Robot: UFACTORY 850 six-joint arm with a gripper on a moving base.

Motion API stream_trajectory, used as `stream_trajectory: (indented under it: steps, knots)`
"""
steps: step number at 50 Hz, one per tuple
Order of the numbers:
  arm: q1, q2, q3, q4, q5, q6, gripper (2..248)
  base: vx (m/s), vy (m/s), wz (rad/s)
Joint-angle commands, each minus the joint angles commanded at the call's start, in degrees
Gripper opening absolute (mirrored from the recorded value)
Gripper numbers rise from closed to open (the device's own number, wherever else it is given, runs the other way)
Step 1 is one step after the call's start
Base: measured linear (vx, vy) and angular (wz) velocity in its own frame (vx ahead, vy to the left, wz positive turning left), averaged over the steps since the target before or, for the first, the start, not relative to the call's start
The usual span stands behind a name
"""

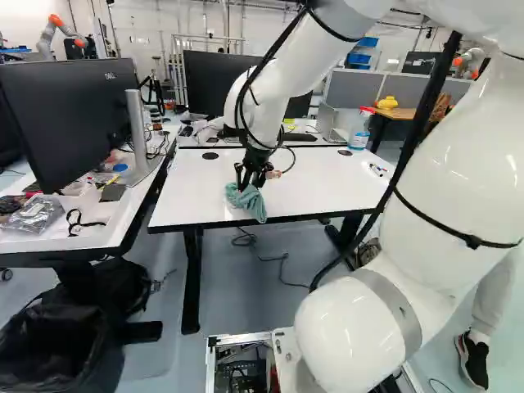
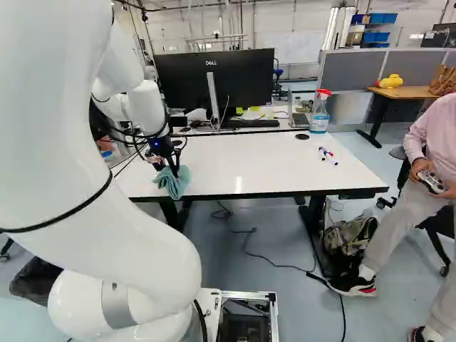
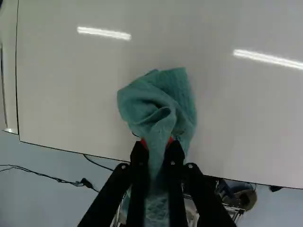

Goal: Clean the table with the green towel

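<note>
— What's closest to us?
— The arm's lowest white joint [image 1: 358, 334], at the foot of both base views. A black bag [image 1: 57, 348] lies on the floor at the left of the left base view.
— And the gripper [image 1: 250, 182]?
— Down at the near edge of the white table [image 2: 249, 162], toward its left end. Its two fingers are closed on the green towel [image 3: 154, 101], pinching it from both sides.
— How does the towel sit?
— Bunched and folded, spreading out ahead of the fingertips over the tabletop, with a length running back between the fingers.
— Anything further along?
— A few markers [image 2: 328, 156] lie near the table's right end. Beyond them a spray bottle [image 2: 319, 115] with a red head stands upright by the far edge.
— Past that?
— A black monitor [image 2: 246, 78] behind the table and, off to the right, a yellow object [image 2: 391, 81] on a wooden table [image 2: 413, 92].
</note>
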Motion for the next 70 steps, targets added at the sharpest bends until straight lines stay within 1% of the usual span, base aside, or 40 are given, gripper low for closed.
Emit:
stream_trajectory:
  steps: [7, 15, 37, 44, 62, 70]
  knots:
    - [0.0, 0.0, 0.0, 0.0, 0.0, 0.0, 47, 0.0, 0.0, 0.0]
    - [0.0, -1.4, -0.3, 0.0, 0.0, 0.0, 47, 0.0, 0.0, 0.0]
    - [-0.2, -1.5, -0.4, 0.0, 0.0, 0.0, 47, 0.0, 0.0, 0.0]
    - [-1.5, -1.7, -0.7, 0.0, 0.0, 0.0, 47, 0.0, 0.0, 0.0]
    - [-6.2, -2.8, -1.8, 0.0, 0.0, 0.0, 47, 0.0, 0.0, 0.0]
    - [-6.7, -4.7, -3.8, 0.0, 0.0, 0.0, 47, 0.0, 0.0, 0.0]
